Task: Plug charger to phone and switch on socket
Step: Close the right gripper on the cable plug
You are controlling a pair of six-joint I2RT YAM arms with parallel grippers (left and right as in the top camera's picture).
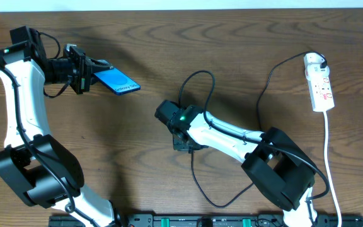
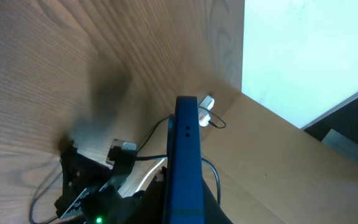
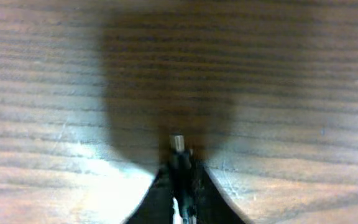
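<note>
charger (image 3: 178, 155) tip sits clenched in the right jaws low over the counter (image 1: 232, 38); phone (image 1: 116, 81) hangs gripped in the left jaws. line the tip squarely with its port before pushing.

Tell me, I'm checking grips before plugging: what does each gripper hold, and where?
Left gripper: the phone, by one end. Right gripper: the charger, at its plug tip.
</note>
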